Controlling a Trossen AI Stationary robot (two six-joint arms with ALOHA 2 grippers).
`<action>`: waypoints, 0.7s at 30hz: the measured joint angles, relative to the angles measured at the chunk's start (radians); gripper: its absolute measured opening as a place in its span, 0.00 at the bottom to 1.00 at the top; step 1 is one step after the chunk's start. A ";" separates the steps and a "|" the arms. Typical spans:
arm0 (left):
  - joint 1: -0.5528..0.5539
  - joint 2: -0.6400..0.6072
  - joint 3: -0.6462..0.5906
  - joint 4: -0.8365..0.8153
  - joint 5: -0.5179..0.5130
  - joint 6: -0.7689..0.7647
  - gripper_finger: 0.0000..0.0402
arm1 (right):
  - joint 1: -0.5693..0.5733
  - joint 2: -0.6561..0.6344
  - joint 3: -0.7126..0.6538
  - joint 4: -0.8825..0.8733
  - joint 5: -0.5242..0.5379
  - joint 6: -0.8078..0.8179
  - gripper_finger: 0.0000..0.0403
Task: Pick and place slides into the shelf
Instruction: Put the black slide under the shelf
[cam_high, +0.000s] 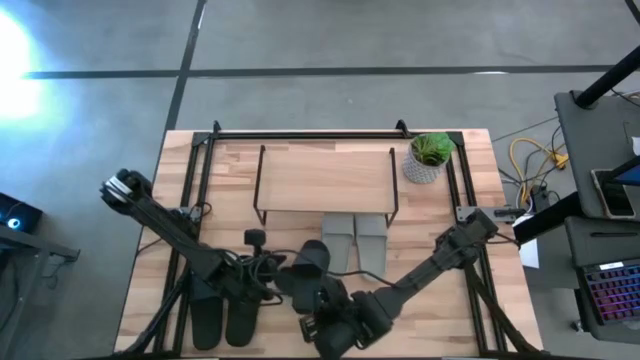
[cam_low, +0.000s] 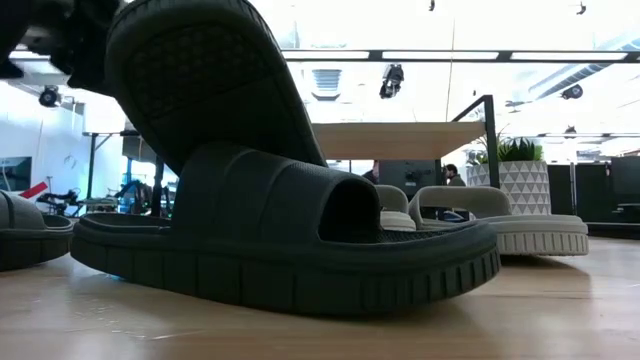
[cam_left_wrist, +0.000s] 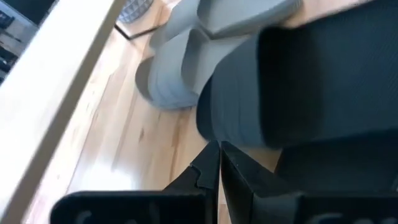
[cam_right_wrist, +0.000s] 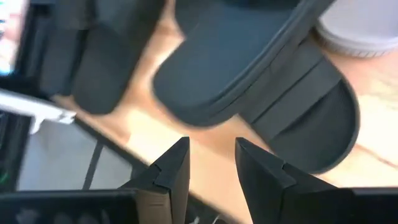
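Two dark olive slides sit mid-table: one lies flat (cam_low: 290, 240) and the other (cam_low: 210, 80) leans tilted on its strap, sole toward the near edge. My left gripper (cam_left_wrist: 219, 155) is shut, its tips right at an olive slide's rim (cam_left_wrist: 214, 127). My right gripper (cam_right_wrist: 211, 152) is open just short of the stacked olive pair (cam_right_wrist: 217, 62) on their near side, and touches nothing. The pale grey slides (cam_high: 355, 240) rest on the table, toes under the shelf (cam_high: 325, 175). The black slides (cam_high: 225, 315) lie near the left front corner. My left gripper's shut fingertips (cam_left_wrist: 214, 149) come level at the olive slide's rim (cam_left_wrist: 211, 134). Whether they touch it cannot be told.
A potted plant (cam_high: 428, 160) stands right of the shelf near the far edge. Black frame bars run along the table's left, right and far edges. Bare wood shows under the shelf and along the right front of the table.
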 joint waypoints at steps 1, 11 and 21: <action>0.000 -0.009 -0.014 -0.001 0.006 -0.015 0.00 | -0.007 0.002 -0.007 -0.007 -0.008 0.007 0.29; -0.013 -0.072 -0.095 0.017 0.071 -0.148 0.00 | -0.015 -0.002 0.015 -0.403 -0.047 0.216 0.22; -0.025 -0.081 -0.093 0.103 0.183 -0.153 0.00 | -0.127 0.002 -0.039 -0.268 -0.097 0.132 0.02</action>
